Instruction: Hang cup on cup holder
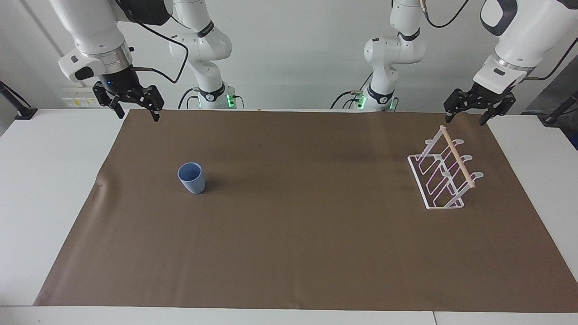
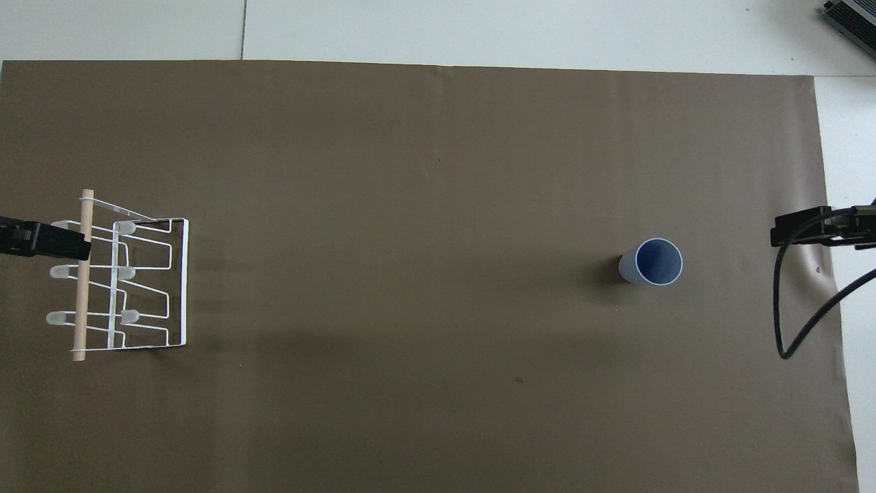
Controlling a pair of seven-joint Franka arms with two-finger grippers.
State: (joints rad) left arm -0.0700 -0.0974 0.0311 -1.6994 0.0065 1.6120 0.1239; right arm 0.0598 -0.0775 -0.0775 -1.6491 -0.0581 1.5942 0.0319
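Observation:
The light blue cup (image 1: 192, 178) stands upright, mouth up, on the brown mat toward the right arm's end of the table; it also shows in the overhead view (image 2: 653, 262). The white wire cup holder (image 1: 445, 174) with its wooden dowel stands toward the left arm's end, and shows in the overhead view (image 2: 130, 281). My right gripper (image 1: 138, 115) is open and empty, raised over the mat's edge near its base, well apart from the cup. My left gripper (image 1: 465, 120) is open and empty, raised just above the holder's dowel end nearest the robots.
A brown mat (image 1: 289, 253) covers most of the white table (image 1: 45, 189). A black cable (image 2: 787, 329) hangs from the right arm over the mat's edge. A small wrinkle marks the mat (image 1: 100, 184) at its edge under the right arm.

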